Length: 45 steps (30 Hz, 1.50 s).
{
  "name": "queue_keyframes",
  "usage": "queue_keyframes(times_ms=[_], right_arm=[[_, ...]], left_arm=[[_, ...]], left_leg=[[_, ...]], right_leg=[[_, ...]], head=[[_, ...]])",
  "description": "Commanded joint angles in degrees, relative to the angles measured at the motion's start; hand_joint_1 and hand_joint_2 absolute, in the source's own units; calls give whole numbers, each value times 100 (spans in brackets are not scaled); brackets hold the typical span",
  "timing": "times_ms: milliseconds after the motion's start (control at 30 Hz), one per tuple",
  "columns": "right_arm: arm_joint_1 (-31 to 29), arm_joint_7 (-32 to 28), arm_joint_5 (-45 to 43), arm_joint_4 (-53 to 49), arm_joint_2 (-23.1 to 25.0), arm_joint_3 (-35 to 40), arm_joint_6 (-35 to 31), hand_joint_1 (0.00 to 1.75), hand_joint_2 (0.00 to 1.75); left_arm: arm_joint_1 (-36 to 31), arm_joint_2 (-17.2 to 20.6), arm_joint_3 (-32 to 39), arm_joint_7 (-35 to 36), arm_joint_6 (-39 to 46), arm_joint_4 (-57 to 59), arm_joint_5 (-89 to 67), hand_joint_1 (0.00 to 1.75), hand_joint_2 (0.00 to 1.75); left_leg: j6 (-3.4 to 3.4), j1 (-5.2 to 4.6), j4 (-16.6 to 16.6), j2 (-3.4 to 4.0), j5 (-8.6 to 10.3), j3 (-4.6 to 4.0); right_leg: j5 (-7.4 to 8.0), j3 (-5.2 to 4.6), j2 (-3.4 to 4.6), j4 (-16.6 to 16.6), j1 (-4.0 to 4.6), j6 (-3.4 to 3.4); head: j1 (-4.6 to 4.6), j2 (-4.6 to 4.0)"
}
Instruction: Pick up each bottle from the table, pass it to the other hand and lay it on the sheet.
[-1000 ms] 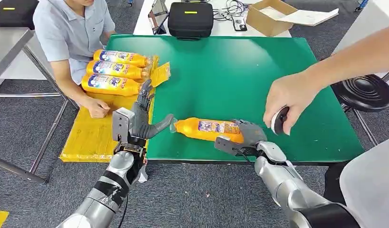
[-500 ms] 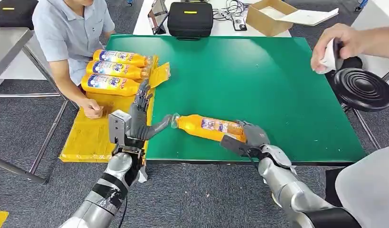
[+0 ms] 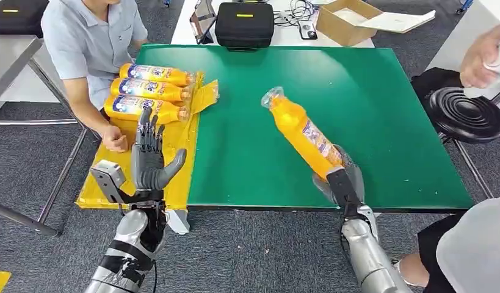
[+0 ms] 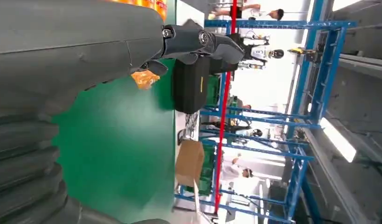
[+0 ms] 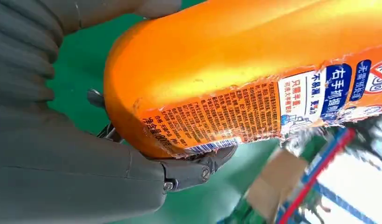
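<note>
The right hand (image 3: 337, 177) is now gripping the base of the orange plastic bottle with a blue-and-white label (image 3: 303, 130) and is holding it raised over the green tabletop (image 3: 369, 110), cap end tilted up and away from the robot. One second ago this bottle was lying on the tabletop with the left hand's thumb at its cap; the lift has therefore taken place.

The left hand (image 3: 149, 160) is now standing apart from the bottle, over the yellow sheet (image 3: 116, 177) at the tabletop's left edge, fingers spread and holding nothing. It is well apart from the bottle, so the pass appears still to come.

Three matching orange bottles (image 3: 146, 91) are lying side by side on the sheet, beside a seated person (image 3: 91, 36). A second person's hand (image 3: 482, 58) is now withdrawn to the far right.

In the right wrist view the label is showing Chinese print, a barcode and dense small text; the brand cannot be read.
</note>
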Motion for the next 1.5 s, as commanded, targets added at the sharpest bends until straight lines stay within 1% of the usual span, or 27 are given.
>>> queue_keyframes(times_ms=[33,133,167,200,233,267,367,433,467,533,567,600,633,733,767,933,1000,1033,1067,1133,1167,1200,1233,1300,1333,1400,1500], right_arm=[[819,2,-296,-1811,-41,387,-70,175,175],[1007,2,-350,-2096,22,479,-46,175,175],[1130,2,-397,-2313,47,576,62,175,175],[1192,2,-392,-2384,60,654,131,175,175],[1246,2,-362,-2460,58,740,182,175,175],[1396,2,-305,-2664,41,993,317,175,175],[1595,2,-251,-3028,43,1489,563,175,175],[1713,2,-126,-3202,68,1970,731,175,175],[1713,2,-126,-3202,68,1970,731,175,175],[1809,2,-24,-3217,164,2306,754,175,175],[1844,2,-40,-3233,181,2369,772,175,175],[1882,2,-70,-3310,184,2430,728,175,175],[1890,2,-76,-3337,182,2452,700,175,175],[1890,2,-76,-3337,182,2452,700,175,175],[1890,2,-76,-3337,182,2452,700,175,175],[1890,2,-76,-3337,182,2452,700,175,175],[1890,2,-76,-3337,182,2452,700,175,175],[1890,2,-76,-3337,182,2452,700,175,175],[1890,2,-76,-3337,182,2452,700,175,175],[1890,2,-76,-3337,182,2452,700,175,175],[1890,2,-76,-3337,182,2452,700,175,175],[1885,2,-106,-3463,125,2470,623,175,175],[1891,2,-105,-3528,113,2497,582,175,175],[1874,2,-152,-3577,47,2555,482,175,175],[1853,2,-107,-3568,36,2563,365,175,175],[1731,2,-279,-3523,57,2524,557,175,175],[1635,2,-365,-3405,186,2471,744,175,175]], left_arm=[[223,167,96,136,-127,-281,15,0,175],[292,235,15,241,-283,-287,32,0,175],[320,331,-102,385,-519,-242,50,0,175],[351,368,-141,458,-653,-201,77,0,175],[384,392,-168,514,-771,-168,103,0,175],[488,423,-228,576,-956,-91,74,0,175],[703,353,-420,606,-1238,-31,-112,0,175],[967,207,-585,491,-1562,-39,-135,0,175],[967,207,-585,491,-1562,-39,-135,0,175],[1159,75,-712,320,-1742,-121,-65,0,175],[1185,52,-772,354,-1836,-148,-6,0,175],[1196,42,-845,406,-1887,-162,19,0,175],[1195,28,-855,449,-1893,-153,52,0,175],[1195,28,-855,449,-1893,-153,52,0,175],[1195,28,-855,449,-1893,-153,52,0,175],[1195,28,-855,449,-1893,-153,52,0,175],[1195,28,-855,449,-1893,-153,52,0,175],[1195,28,-855,449,-1893,-153,52,0,175],[1195,28,-855,449,-1893,-153,52,0,175],[1195,28,-855,449,-1893,-153,52,0,175],[1195,28,-855,449,-1893,-153,52,0,175],[1149,-23,-826,730,-2157,-83,480,0,175],[1144,-57,-846,844,-2262,-59,644,0,175],[1090,-156,-1088,800,-2266,-39,662,0,175],[1040,-173,-1163,787,-2251,-5,667,0,175],[822,-215,-1368,586,-2303,147,606,0,175],[767,-263,-1354,494,-2343,241,855,0,175]], left_leg=[[-8,4,-1,10,-14,26],[-12,8,0,11,-21,42],[-7,4,-3,6,-10,20],[-10,5,-3,11,-17,34],[-7,2,-7,8,-9,21],[-9,5,-5,14,-18,36],[-9,7,-10,19,-22,45],[-5,2,-10,13,-10,20],[-8,4,-8,19,-21,38],[-5,2,-8,13,-11,19],[-7,5,-8,15,-19,33],[-6,3,-7,13,-13,15],[-9,6,-6,15,-24,34],[-5,1,-6,1,-11,6],[-7,6,-4,6,-20,24],[-4,3,-6,6,-12,7],[-7,6,-5,7,-23,28],[-4,3,-7,4,-11,6],[-7,5,-7,7,-21,26],[-5,2,-8,6,-13,10],[-6,5,-7,6,-20,24],[-9,8,-3,8,-29,38],[-6,5,-7,7,-19,24],[-3,2,-5,3,-11,6],[-5,4,-2,-1,-20,23],[-4,5,-1,-6,-20,23],[-6,6,0,-3,-18,24]], right_leg=[[-12,22,7,2,5,-14],[-19,37,7,3,10,-19],[-10,15,4,0,6,-12],[-15,27,8,0,8,-16],[-8,15,8,-3,5,-11],[-15,28,12,-1,8,-15],[-19,37,16,-5,8,-16],[-9,13,10,-4,2,-9],[-19,28,14,-2,5,-14],[-11,11,9,-4,3,-9],[-18,25,11,-5,5,-13],[-11,7,10,-4,4,-9],[-21,26,10,-3,6,-14],[-14,-1,-1,-2,1,-5],[-22,17,3,-3,6,-7],[-15,1,3,-4,3,-1],[-24,22,3,-3,6,-7],[-14,0,2,-4,2,0],[-23,20,4,-4,6,-6],[-16,4,2,-4,2,-1],[-22,19,2,-4,5,-4],[-30,33,4,-3,9,-9],[-21,18,3,-5,5,-4],[-15,1,-1,-2,2,0],[-25,19,-5,0,4,-3],[-25,23,-10,-2,5,-3],[-22,22,-7,-2,6,-5]], head=[[-2,0],[-2,0],[-2,0],[-2,0],[-2,0],[-2,0],[-4,0],[-2,0],[-2,0],[0,0],[-2,0],[0,0],[-2,0],[-2,0],[-2,0],[-2,0],[-2,0],[-2,0],[-2,0],[-2,0],[-2,0],[-2,0],[-2,0],[-2,0],[-2,0],[-2,0],[-2,0]])
